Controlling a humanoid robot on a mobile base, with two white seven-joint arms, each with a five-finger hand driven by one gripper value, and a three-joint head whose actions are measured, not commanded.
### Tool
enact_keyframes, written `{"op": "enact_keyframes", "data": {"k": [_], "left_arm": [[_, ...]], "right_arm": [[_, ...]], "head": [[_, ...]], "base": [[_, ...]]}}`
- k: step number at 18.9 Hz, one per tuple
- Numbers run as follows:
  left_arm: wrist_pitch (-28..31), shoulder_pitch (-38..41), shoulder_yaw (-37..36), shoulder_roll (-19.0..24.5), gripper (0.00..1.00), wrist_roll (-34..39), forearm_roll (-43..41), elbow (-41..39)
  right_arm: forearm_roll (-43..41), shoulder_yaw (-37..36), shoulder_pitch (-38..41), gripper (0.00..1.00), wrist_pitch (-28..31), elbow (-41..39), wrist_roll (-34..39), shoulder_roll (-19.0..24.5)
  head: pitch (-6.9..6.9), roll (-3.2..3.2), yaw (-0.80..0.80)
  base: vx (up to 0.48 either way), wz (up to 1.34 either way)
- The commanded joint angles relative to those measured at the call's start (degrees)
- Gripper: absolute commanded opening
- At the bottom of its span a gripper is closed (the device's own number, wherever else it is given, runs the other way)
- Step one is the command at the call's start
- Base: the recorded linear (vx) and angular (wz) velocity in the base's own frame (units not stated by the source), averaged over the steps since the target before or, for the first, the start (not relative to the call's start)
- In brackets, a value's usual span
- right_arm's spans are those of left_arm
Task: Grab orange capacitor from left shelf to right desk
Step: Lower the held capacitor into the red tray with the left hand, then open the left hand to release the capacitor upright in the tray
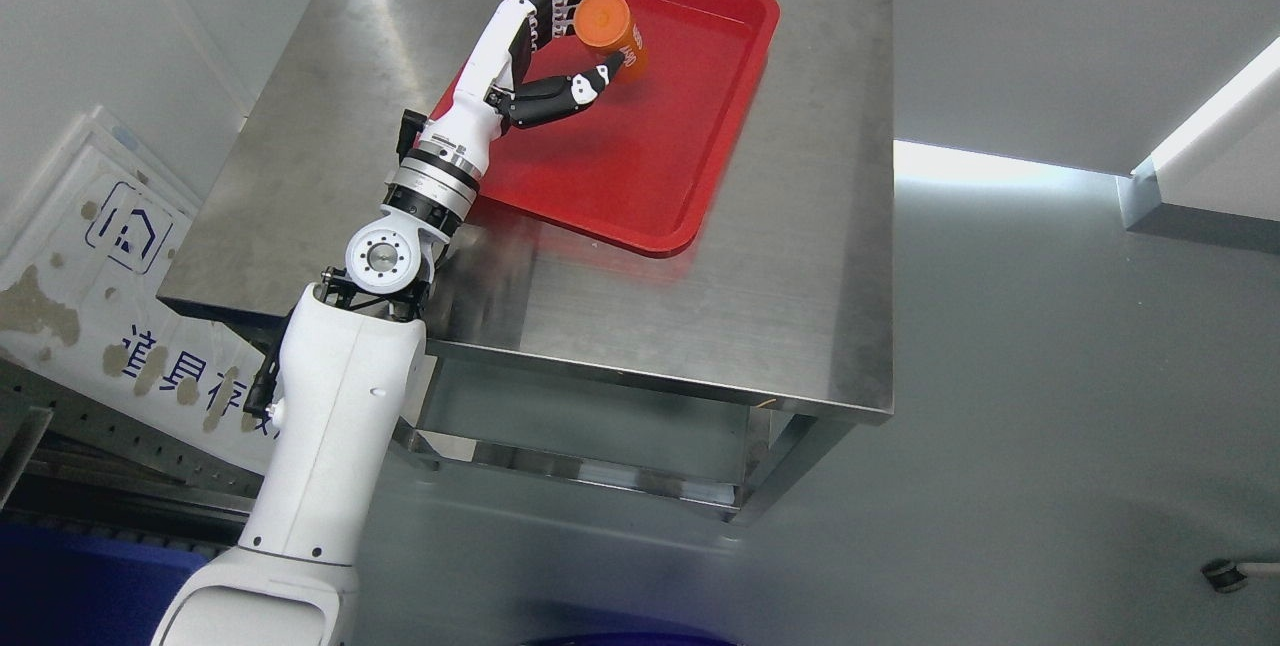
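Steel table (pixel 700 306) fills about a third of my view: brushed metal top w/ fine grain lines and soft glare, square corners, a lower rail and legs visible underneath at the near edge. Floor (pixel 1080 426) around it is smooth grey, glossy enough to throw a bright strip of reflected light at right. Pale walls up top. At lower left, a white board (pixel 110 286) w/ blue print and patchy brown wear leans by the table; below it a perforated metal rail, and something dark blue at the bottom left corner (can't tell what it is).

On the table's far half sits a red tray (pixel 650 166): shiny plastic, rounded corners, shallow raised rim, set at an angle to the table edges.

My left arm comes in from the lower left, white shell, silver wrist rings, round joint cap. My left hand (pixel 570 46) is over the tray's far-left corner, black-and-white fingers (pixel 560 1) curled round the far side of the orange capacitor (pixel 610 26), thumb tip pressing its near side, so I'm grasping it. The capacitor is a smooth cylinder w/ a flat round orange end facing the camera, tilted, some pale print on its side too small to read. Its lower end is at the tray floor; can't tell if it's touching or just above.
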Motion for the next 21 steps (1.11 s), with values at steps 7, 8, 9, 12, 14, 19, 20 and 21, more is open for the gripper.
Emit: {"op": "enact_keyframes", "data": {"k": [7,8,9,12,14,19,20,21], "left_arm": [[-0.68,-2.23,-0.62,1.0,0.06,0.03,-0.18,11.67],[-0.76,-2.32,-0.88,1.0,0.07,0.03,-0.18,12.46],[-0.76,-2.32,-1.06,1.0,0.07,0.03,-0.18,12.73],[-0.85,-2.49,-2.29,1.0,0.07,0.12,-0.18,14.31],[-0.85,-3.02,-2.38,1.0,0.16,0.12,-0.18,14.4],[-0.76,-3.72,-2.55,1.0,0.66,0.12,-0.09,13.35],[-0.85,-3.99,-2.38,1.0,0.7,0.12,-0.01,12.39],[-0.76,-4.08,-1.94,1.0,0.74,0.12,-0.01,10.38]], "right_arm": [[0.26,-0.62,-0.09,1.0,0.01,-1.93,0.03,-1.0],[0.26,-0.62,-0.09,1.0,0.01,-1.93,0.03,-1.0],[0.26,-0.62,-0.09,1.0,0.01,-1.93,0.03,-1.0],[0.26,-0.62,-0.09,1.0,0.01,-1.93,0.03,-1.0],[0.26,-0.62,-0.09,1.0,0.01,-1.93,0.03,-1.0],[0.26,-0.62,-0.09,1.0,0.01,-1.93,0.03,-1.0],[0.26,-0.62,-0.09,1.0,0.01,-1.93,0.03,-1.0],[0.26,-0.62,-0.09,1.0,0.01,-1.93,0.03,-1.0]], "head": [[0.0,0.0,0.0],[0.0,0.0,0.0],[0.0,0.0,0.0],[0.0,0.0,0.0],[0.0,0.0,0.0],[0.0,0.0,0.0],[0.0,0.0,0.0],[0.0,0.0,0.0]], "base": [[0.0,0.0],[0.0,0.0],[0.0,0.0],[0.0,0.0],[0.0,0.0],[0.0,0.0],[0.0,0.0],[0.0,0.0]]}}
